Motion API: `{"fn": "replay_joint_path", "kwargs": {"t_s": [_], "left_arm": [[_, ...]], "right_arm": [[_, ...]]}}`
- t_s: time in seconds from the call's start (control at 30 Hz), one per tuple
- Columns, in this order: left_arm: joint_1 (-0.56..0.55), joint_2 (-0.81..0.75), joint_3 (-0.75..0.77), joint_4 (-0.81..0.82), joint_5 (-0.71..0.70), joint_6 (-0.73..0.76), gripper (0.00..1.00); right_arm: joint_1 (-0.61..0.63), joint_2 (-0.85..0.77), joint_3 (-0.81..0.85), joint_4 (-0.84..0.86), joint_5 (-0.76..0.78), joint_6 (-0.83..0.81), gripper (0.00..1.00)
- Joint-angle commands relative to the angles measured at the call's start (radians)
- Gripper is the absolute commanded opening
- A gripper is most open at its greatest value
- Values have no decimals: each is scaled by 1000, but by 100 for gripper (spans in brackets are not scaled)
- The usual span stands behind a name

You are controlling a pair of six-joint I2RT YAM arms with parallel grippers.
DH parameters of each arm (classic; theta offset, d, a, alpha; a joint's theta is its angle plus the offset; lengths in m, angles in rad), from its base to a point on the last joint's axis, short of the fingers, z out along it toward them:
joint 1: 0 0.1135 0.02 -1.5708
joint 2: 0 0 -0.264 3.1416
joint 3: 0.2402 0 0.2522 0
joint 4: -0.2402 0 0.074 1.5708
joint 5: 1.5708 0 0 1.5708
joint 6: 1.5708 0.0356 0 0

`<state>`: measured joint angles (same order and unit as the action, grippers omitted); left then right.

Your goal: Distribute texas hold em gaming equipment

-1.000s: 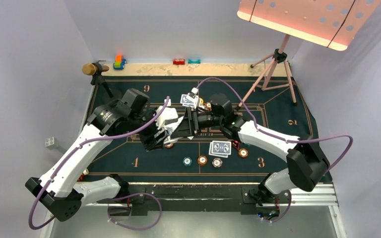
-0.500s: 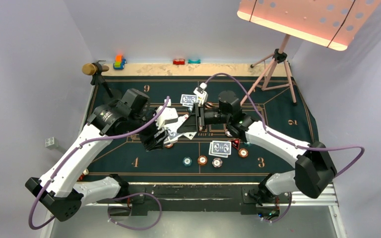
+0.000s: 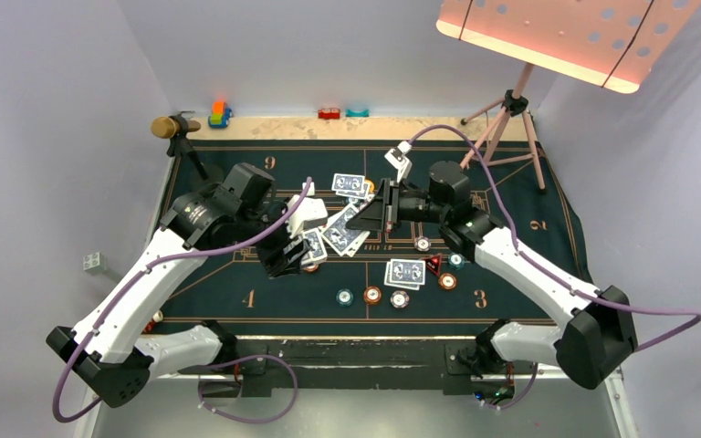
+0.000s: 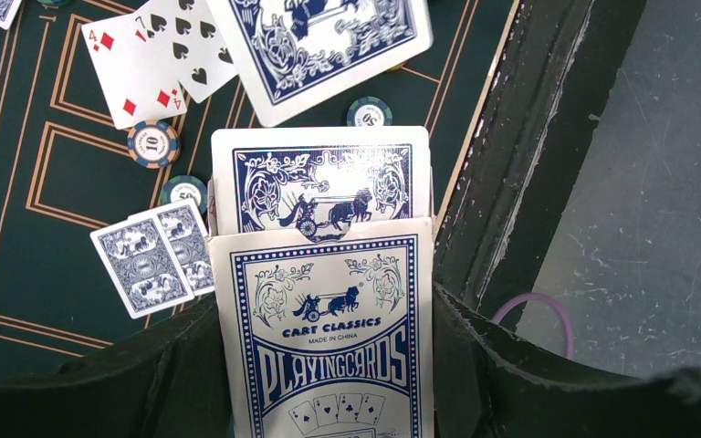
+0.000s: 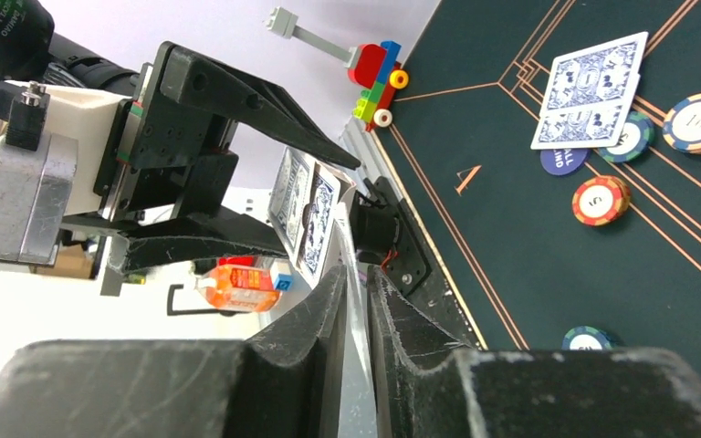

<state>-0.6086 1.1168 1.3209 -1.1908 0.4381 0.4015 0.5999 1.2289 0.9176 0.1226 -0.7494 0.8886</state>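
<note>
- Playing-card box (image 4: 324,356), glossy cardboard printed with blue scrollwork and a chariot, sits upright between the left gripper (image 4: 324,306)'s rough black fingers, which are clamped on its two long sides.
- One blue-backed card (image 4: 321,187) stands partly out of the box's open top. The box's lower end is cut off by the frame edge.
- In the top view the left gripper (image 3: 285,255) hangs over the middle of the dark green felt mat (image 3: 511,301), and most of the box (image 3: 314,246) is hidden under the wrist.
- Right gripper (image 5: 354,274) has its matte, scuffed fingers pinched on a thin loose card (image 5: 356,297). It is seen edge-on there, so its face cannot be read. From above it shows its patterned back (image 3: 345,234), just beside the box.
- Two face-up cards (image 4: 151,55), a four of diamonds and a seven of spades, are near the frame's top, the seven cut off by it. They lie on the felt.
- Round stripe-edged chips (image 3: 372,295) and a pair of face-down cards (image 3: 405,272) lie flat on the near half of the mat.
</note>
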Motion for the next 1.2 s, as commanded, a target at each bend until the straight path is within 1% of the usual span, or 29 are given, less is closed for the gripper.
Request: {"fn": "replay_joint_path", "kwargs": {"t_s": [0.0, 0.03, 0.1, 0.17, 0.3, 0.4, 0.43, 0.5, 0.57, 0.67, 0.77, 0.83, 0.93, 1.07, 1.17], "left_arm": [[4, -20, 14, 32, 19, -23, 0], [3, -19, 13, 32, 18, -21, 0], [4, -19, 11, 33, 17, -23, 0], [3, -21, 10, 33, 15, -23, 0], [3, -25, 5, 32, 11, -23, 0], [4, -28, 2, 30, 2, -22, 0], [4, -28, 0, 31, -1, -22, 0], [3, -28, -2, 33, -7, -21, 0], [3, -31, -4, 35, -3, -23, 0], [3, -37, -5, 34, -1, -26, 0], [4, -44, -4, 29, 0, -26, 0], [3, -47, -3, 27, -1, -26, 0], [3, -54, -6, 26, 0, -26, 0], [3, -58, -3, 22, 15, -24, 0], [4, -55, 6, 20, 27, -26, 0]], "right_arm": [[-32, -58, 15, -85, 29, -80, 17], [-41, -71, 18, -106, 48, -102, 14], [-61, -88, 26, -157, 69, -150, 5], [-75, -87, 44, -219, 97, -202, 1], [-94, -44, 85, -295, 128, -265, 0], [-94, -6, 138, -391, 235, -361, 0], [-94, 9, 160, -426, 287, -400, 0], [-75, 40, 208, -490, 458, -468, 0], [-47, 68, 236, -518, 615, -514, 0], [63, 126, 281, -534, 920, -580, 0], [192, 237, 354, -583, 1208, -627, 0], [256, 315, 390, -592, 1384, -651, 0], [326, 410, 426, -580, 1573, -702, 0], [399, 542, 464, -569, 1776, -779, 0], [435, 624, 484, -571, 1843, -796, 0]]}}
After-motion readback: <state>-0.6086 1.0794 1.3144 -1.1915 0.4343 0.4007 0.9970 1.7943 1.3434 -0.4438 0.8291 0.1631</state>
